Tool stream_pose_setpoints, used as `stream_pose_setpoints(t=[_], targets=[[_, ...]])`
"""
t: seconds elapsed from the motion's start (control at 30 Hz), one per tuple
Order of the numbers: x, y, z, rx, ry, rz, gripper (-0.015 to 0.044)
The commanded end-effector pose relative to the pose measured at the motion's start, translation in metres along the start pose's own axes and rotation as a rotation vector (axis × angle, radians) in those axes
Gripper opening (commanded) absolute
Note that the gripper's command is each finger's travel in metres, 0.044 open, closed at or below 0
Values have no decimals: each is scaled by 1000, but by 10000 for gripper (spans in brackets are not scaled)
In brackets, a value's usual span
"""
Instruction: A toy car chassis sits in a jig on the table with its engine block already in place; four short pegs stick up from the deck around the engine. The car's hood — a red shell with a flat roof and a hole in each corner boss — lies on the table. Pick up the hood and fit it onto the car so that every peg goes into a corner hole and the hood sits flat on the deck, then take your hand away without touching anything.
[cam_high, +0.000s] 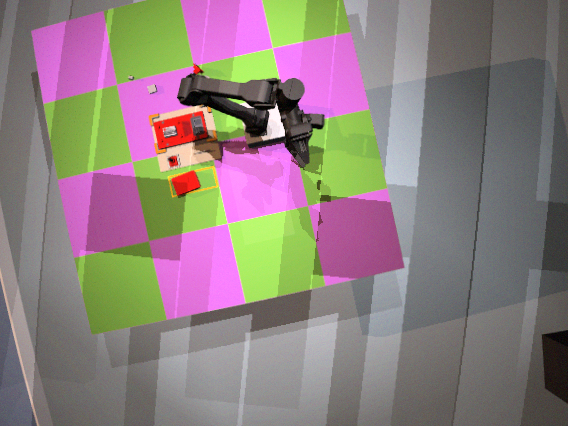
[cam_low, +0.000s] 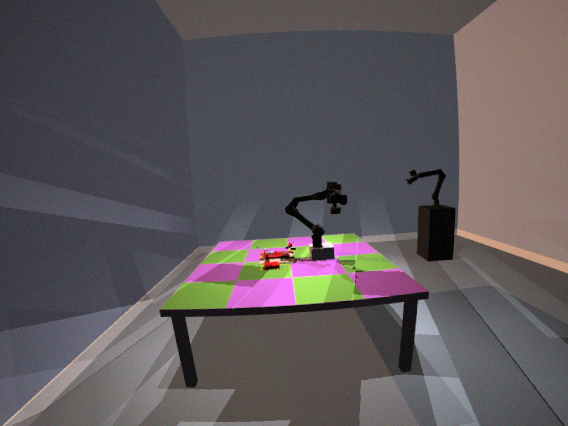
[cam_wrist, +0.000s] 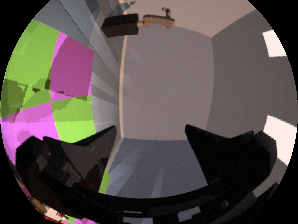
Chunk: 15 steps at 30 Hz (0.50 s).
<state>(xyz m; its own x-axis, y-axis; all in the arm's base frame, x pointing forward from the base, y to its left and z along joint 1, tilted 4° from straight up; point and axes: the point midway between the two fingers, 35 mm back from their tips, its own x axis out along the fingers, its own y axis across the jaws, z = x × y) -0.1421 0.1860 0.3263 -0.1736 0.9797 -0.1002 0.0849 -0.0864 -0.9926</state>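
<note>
The red hood (cam_high: 186, 183) (cam_low: 271, 265) lies on the table in the left part of a yellow outline (cam_high: 217, 178), turned slightly against it. The red chassis (cam_high: 183, 135) (cam_low: 277, 254) sits in the tan jig (cam_high: 213, 117) with orange corners. On its deck are a silver block (cam_high: 170, 131), seemingly the engine, and a dark grey block (cam_high: 198, 125). The pegs and hood holes are too small to make out. My gripper (cam_high: 302, 159) (cam_wrist: 151, 129) is open and empty, raised high and well to the right of the hood and chassis. Its wrist view faces the walls.
A small red part (cam_high: 173, 160) stands on a tan plate between jig and hood. A red piece (cam_high: 197, 68) lies behind my arm's elbow. Two small grey pieces (cam_high: 152, 89) (cam_high: 131, 77) lie behind the jig. Another arm (cam_low: 436, 187) stands on a dark box (cam_low: 436, 232) off the table.
</note>
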Motion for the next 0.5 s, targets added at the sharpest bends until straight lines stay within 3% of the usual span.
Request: stream_pose_setpoints(t=[0.0,0.47], targets=[[1,0,0,3,4,3,440],[91,46,-73,300,403,251,440]])
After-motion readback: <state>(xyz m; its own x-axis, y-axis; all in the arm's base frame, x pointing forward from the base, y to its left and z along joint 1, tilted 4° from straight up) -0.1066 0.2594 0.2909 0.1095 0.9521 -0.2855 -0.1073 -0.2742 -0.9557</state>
